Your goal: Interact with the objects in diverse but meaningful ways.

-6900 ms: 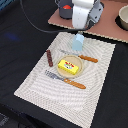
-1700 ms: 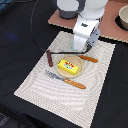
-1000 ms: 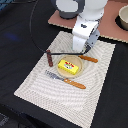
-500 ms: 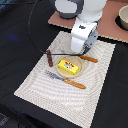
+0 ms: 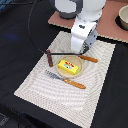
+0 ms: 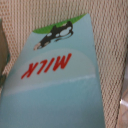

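Note:
In the wrist view a light blue carton [image 6: 55, 75] fills the picture; it bears red "MILK" lettering and a cow picture and stands on the ribbed placemat. In the exterior view my gripper [image 5: 82, 48] is low over the placemat's far side, where the carton stood, and hides it. No fingers show clearly, so I cannot tell whether the jaws are open or shut. A yellow packet with a red label [image 5: 69, 66] lies on a beige plate [image 5: 76, 58]. A brown sausage [image 5: 49, 58] lies to the plate's left in the exterior view. The tomato is out of view.
A knife with an orange handle [image 5: 89, 59] rests across the plate's far side. A fork with an orange handle [image 5: 75, 83] lies in front of the plate. The striped placemat [image 5: 55, 97] sits on a black table. A pale bowl [image 5: 123, 17] stands on a brown board at the back right.
Earlier the blue carton stood in plain view with the arm behind it. The arm has since come down over it. In the last second it has hardly moved.

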{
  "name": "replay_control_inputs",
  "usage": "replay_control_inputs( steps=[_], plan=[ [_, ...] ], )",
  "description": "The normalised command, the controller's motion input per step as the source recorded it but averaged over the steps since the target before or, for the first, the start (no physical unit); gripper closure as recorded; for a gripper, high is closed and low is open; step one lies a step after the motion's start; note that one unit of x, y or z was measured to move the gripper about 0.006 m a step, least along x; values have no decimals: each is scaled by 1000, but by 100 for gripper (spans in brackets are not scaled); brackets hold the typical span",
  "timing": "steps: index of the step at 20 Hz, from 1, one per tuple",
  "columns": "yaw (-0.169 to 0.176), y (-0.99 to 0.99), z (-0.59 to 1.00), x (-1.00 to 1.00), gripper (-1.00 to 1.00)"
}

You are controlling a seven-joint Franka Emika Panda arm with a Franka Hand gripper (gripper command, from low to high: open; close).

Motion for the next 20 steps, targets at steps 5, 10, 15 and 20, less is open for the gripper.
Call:
replay_control_inputs(
  steps=[5, 10, 15, 20],
  plan=[
    [5, 235, 0, -440, -100],
    [9, 258, 0, -500, -100],
    [12, 241, -12, -644, -100],
    [14, 199, -27, -607, -100]
  ],
)
